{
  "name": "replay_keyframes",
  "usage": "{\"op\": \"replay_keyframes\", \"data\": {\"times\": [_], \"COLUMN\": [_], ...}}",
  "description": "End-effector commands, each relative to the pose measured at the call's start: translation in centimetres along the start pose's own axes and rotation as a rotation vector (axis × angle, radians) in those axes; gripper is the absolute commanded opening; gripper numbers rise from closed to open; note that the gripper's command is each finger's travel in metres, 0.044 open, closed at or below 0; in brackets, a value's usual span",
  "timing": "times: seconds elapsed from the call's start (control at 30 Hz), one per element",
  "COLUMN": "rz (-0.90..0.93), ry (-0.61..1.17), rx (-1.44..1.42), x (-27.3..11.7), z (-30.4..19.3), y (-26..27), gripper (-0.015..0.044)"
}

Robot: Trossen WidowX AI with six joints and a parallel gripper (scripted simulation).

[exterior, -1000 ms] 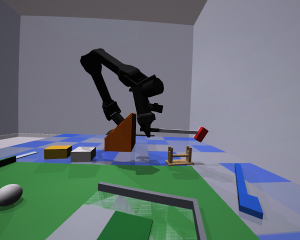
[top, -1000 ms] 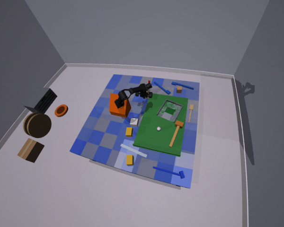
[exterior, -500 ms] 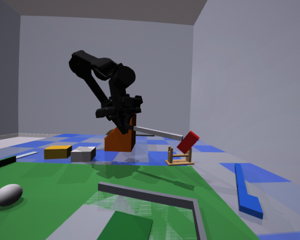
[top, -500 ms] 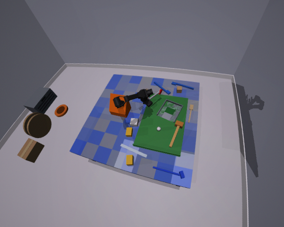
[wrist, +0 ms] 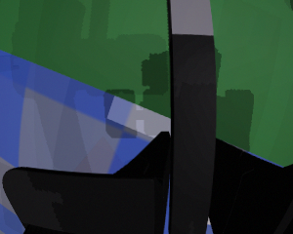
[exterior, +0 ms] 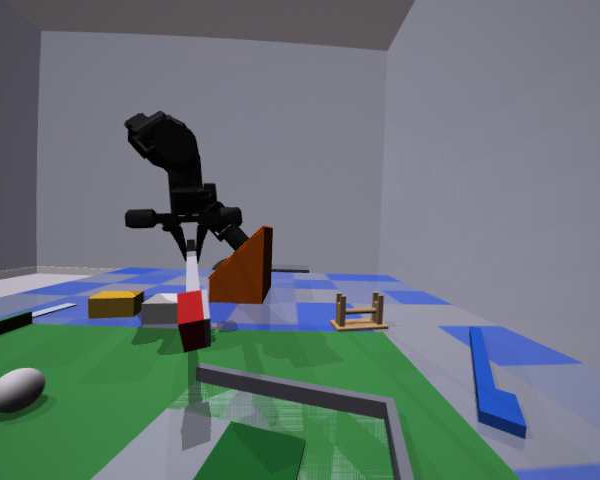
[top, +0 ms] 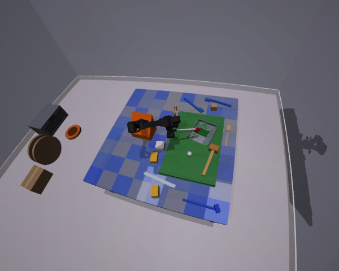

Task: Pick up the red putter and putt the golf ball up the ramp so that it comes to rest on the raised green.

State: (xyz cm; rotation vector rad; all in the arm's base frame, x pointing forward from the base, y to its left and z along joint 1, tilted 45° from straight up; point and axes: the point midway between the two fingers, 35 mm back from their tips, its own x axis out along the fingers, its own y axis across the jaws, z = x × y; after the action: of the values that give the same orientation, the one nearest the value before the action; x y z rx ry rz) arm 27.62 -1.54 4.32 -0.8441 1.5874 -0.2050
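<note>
My gripper (top: 174,130) (exterior: 190,252) (wrist: 180,139) is shut on the dark grip of the red putter (top: 185,129) (exterior: 192,273) (wrist: 191,63), above the near-base edge of the green mat (top: 175,163) (exterior: 109,356). The shaft points away from the arm, and the red head hangs in the air. The white golf ball (top: 189,153) (exterior: 17,390) lies on the mat, off to one side of the putter. The grey ramp (top: 196,138) (exterior: 145,444) and the dark raised green (top: 204,132) (exterior: 253,452) sit inside a grey border (exterior: 290,387).
An empty wooden rack (top: 175,110) (exterior: 359,311) stands beside the mat. A wooden hammer (top: 209,160) lies on the mat. An orange wedge (top: 142,125) (exterior: 243,273), a white block (top: 159,145) (exterior: 159,310), yellow blocks and blue clubs are around it.
</note>
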Motion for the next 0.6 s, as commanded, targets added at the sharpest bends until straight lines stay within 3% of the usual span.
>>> {"op": "replay_keyframes", "data": {"times": [0.0,0.37,0.57], "rz": [-0.035,-0.124,-0.130], "ry": [0.003,0.030,0.032], "rx": [0.198,0.648,0.675], "x": [-0.7,-1.7,-1.8], "z": [-1.8,-6.9,-7.3], "y": [-2.9,-8.4,-8.7], "gripper": [0.0000,0.0000,0.0000]}}
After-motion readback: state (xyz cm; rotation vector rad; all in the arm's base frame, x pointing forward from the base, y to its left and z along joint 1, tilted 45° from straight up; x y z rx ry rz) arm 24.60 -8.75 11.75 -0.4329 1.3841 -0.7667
